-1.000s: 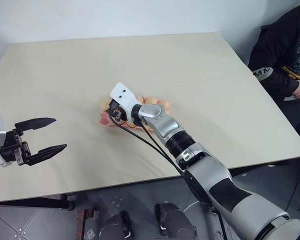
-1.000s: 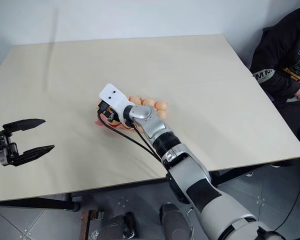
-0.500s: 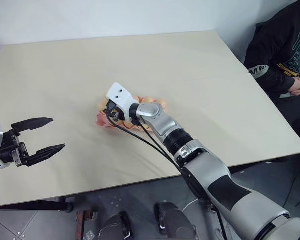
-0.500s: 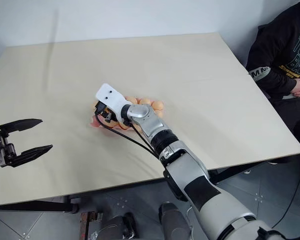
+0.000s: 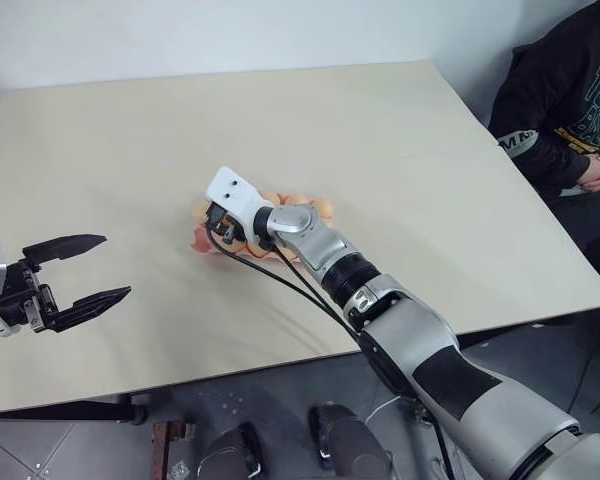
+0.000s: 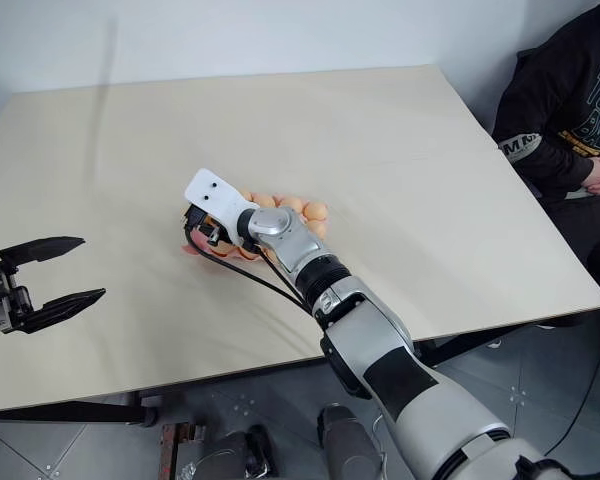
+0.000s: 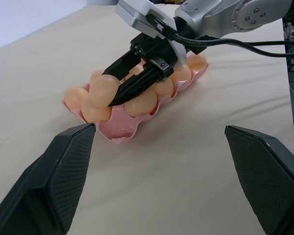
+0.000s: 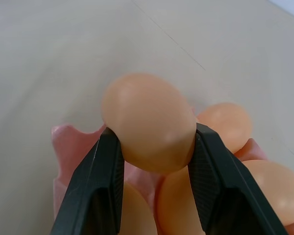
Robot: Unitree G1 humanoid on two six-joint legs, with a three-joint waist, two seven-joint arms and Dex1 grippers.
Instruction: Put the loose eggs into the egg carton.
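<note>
While its two black fingers pinch a pale orange-tan egg between them, the right gripper hangs low over the near end of the pink egg carton, which sits near the middle of a wide beige table. Seen from the left wrist, the held egg sits at the fingertips, above the tray's end cups and close against the eggs already seated there. Most of the tray's visible cups hold eggs of the same colour, packed close in rows, while the scalloped front edge shows bare pink beside the fingers. Black cables run from the gripper's white housing back along the silver arm. Well apart from the tray, over the table's left side, the left gripper hovers with its fingers spread wide and nothing between them, pointing toward the carton. At the table's far right corner, a person in a dark printed sweatshirt sits with hands folded together.
</note>
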